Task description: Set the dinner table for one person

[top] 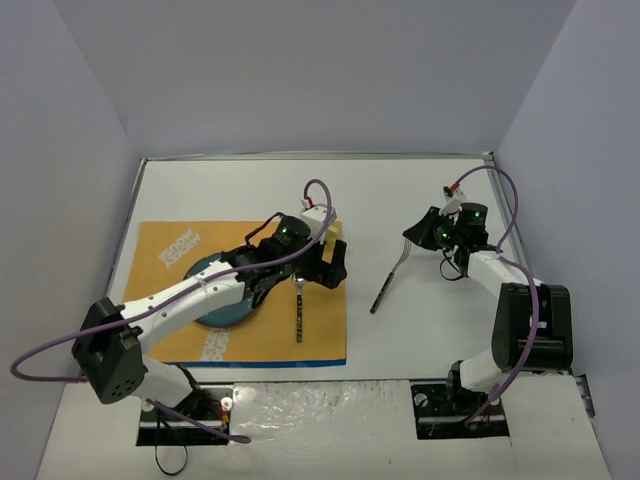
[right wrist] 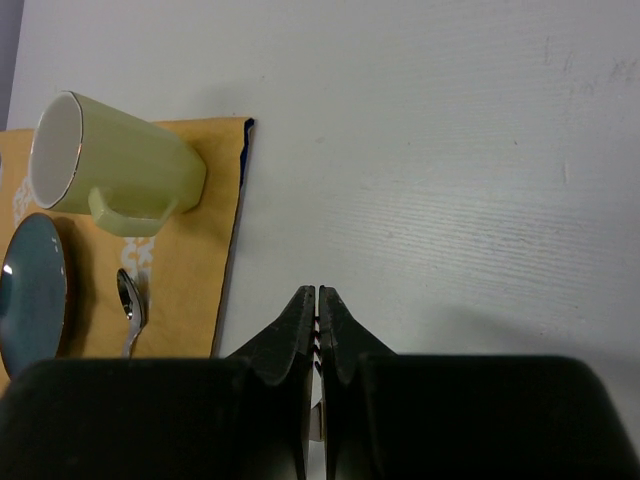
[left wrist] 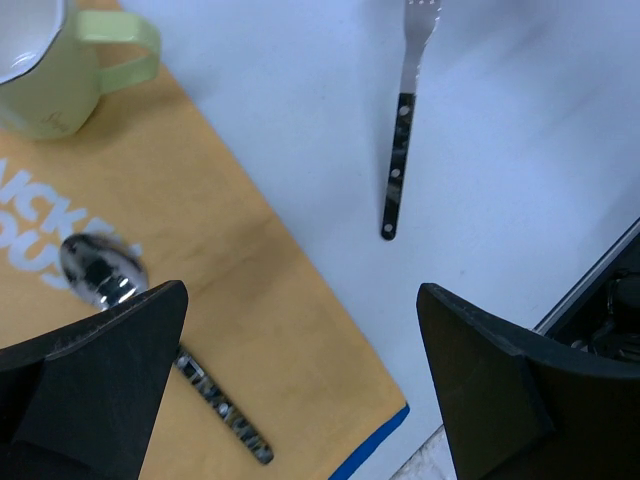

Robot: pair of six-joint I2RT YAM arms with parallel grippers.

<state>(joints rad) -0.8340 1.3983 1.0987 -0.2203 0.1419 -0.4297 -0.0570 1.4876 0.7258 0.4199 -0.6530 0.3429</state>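
Enclosure: plain pale walls.
Left tool: spread wide, empty, above the spoon on the placemat.
Right tool: closed, seemingly pinching the head of the fork, 3 o'clock of the placemat.
Risk: thin end-grip; the fork may pivot or drop.
Worktop: white, smooth, flat, beneath everything.

Count: 1 dinner table, 1 orange placemat, 1 blue plate, 1 pale-green mug, 1 spoon, 1 fork (the only piece off the mat, at its 3 o'clock).
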